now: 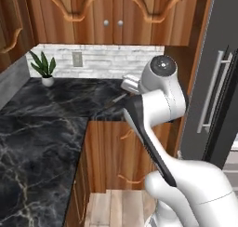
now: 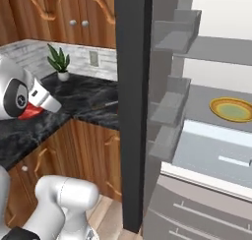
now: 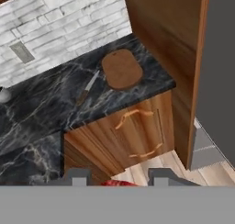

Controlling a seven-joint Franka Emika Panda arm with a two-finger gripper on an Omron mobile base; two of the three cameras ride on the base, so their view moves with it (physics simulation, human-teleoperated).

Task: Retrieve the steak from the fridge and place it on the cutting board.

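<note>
Even, shadowless rendered light throughout; all three views slightly soft.

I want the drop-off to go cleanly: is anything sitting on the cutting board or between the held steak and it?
Nothing visible blocks it. The cutting board lies bare on the counter; a knife lies beside it, apart. The steak sits at the gripper.

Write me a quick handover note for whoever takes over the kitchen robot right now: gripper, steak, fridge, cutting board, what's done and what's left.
Gripper: shut on the steak, a red sliver showing between the finger tips in the hand view.
Fridge: door open, yellow plate on a shelf inside.
Cutting board: on the black counter by the wall, bare, with a knife lying beside it.
Done: steak out of the fridge.
Left: carry it over the board, set it down, release.
</note>
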